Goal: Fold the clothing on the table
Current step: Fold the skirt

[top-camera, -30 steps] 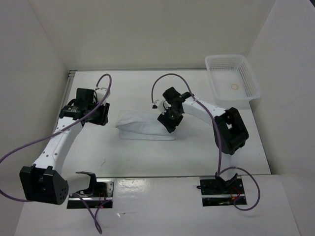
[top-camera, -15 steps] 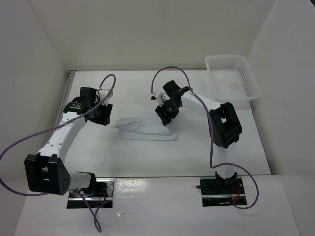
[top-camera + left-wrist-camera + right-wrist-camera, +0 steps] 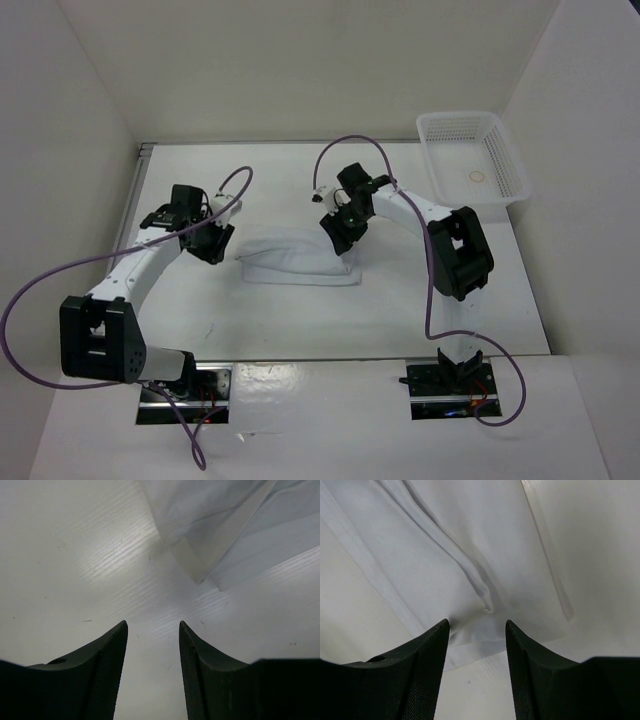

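The clothing [image 3: 295, 258] is a folded white strip lying mid-table, creased along its length. My left gripper [image 3: 216, 244] hovers just off its left end; in the left wrist view the gripper [image 3: 153, 625] is open over bare table [image 3: 75, 555], and a corner of the clothing [image 3: 215, 520] lies ahead to the upper right. My right gripper [image 3: 340, 238] sits over the right end. In the right wrist view this gripper [image 3: 477, 622] is open, its jaws straddling the hem of the clothing [image 3: 470, 545] beside a small ridge of fabric, with nothing pinched.
A white mesh basket [image 3: 472, 160] stands at the back right corner with a small ring inside. White walls close in the table [image 3: 300, 320] on three sides. Purple cables loop above both arms.
My left arm has moved down, keeping its gripper close to the clothing's left end. The right gripper has shifted slightly back over the right end. The clothing looks slightly flatter.
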